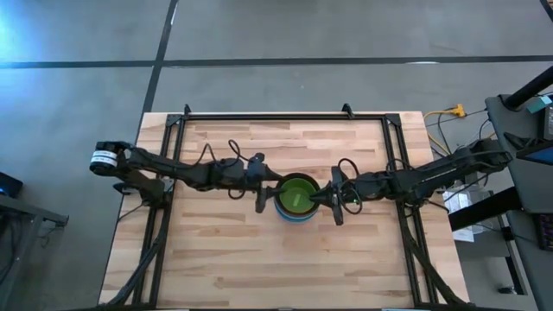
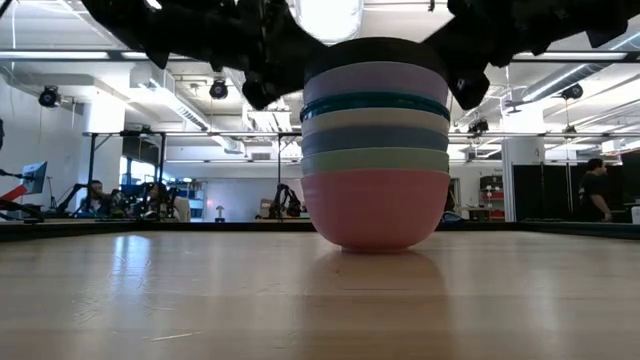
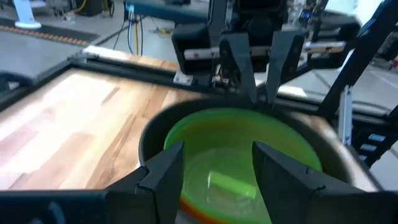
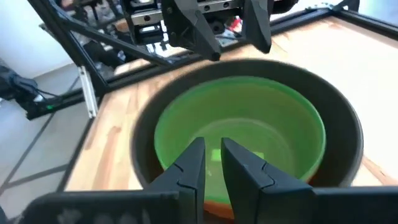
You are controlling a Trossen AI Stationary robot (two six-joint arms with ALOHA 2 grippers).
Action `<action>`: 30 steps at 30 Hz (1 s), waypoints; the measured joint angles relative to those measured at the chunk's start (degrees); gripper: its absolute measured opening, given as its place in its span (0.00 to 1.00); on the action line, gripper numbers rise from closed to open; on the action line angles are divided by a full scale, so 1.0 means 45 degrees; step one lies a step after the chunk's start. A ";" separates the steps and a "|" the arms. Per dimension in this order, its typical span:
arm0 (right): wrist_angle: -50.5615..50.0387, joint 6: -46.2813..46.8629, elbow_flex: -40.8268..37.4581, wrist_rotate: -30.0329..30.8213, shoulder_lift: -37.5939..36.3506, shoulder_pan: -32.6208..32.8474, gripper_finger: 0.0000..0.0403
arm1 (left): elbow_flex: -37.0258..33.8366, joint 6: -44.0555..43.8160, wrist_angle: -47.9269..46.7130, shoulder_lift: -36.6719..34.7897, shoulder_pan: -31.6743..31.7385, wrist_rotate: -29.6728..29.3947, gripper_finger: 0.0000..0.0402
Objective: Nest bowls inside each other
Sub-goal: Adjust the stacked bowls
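A stack of nested bowls [image 1: 295, 199] stands at the table's middle, its pink bottom bowl [image 2: 375, 205] resting on the wood by its base. Mint, blue, white, teal and lavender bowls follow upward, with a black bowl [image 4: 345, 130] on top. A lime green bowl [image 4: 242, 130] sits inside it over a red sliver [image 3: 193, 208]. My left gripper [image 3: 217, 149] is open at the stack's left side, its tips over the rim. My right gripper [image 4: 212, 146] faces it from the right, a narrow gap between its fingers and nothing in that gap. My right gripper reaches nearly level from the table's right over the stack's right rim, its tips above the lime bowl's hollow. The fingers hide the rim beneath them, so I cannot tell whether they touch it.
Bare wood lies all around the stack. A black metal frame [image 1: 285, 115] runs along the table's far edge and down both sides. Cables and equipment [image 1: 510, 147] stand off the table's right side.
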 joint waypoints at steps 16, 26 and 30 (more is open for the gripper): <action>-0.0458 -0.1303 0.0551 0.0642 0.0001 0.1461 0.12 | -0.0062 0.0007 -0.0190 -0.0511 -0.0116 -0.0172 0.43; -0.1436 -0.1605 0.0551 0.0765 0.0001 0.1556 0.12 | -0.0297 0.0005 -0.0240 -0.0200 -0.0476 -0.0245 0.43; -0.1581 -0.1707 0.0561 0.0789 0.0001 0.1580 0.12 | -0.0355 0.0015 -0.0302 -0.0205 -0.0574 -0.0327 0.43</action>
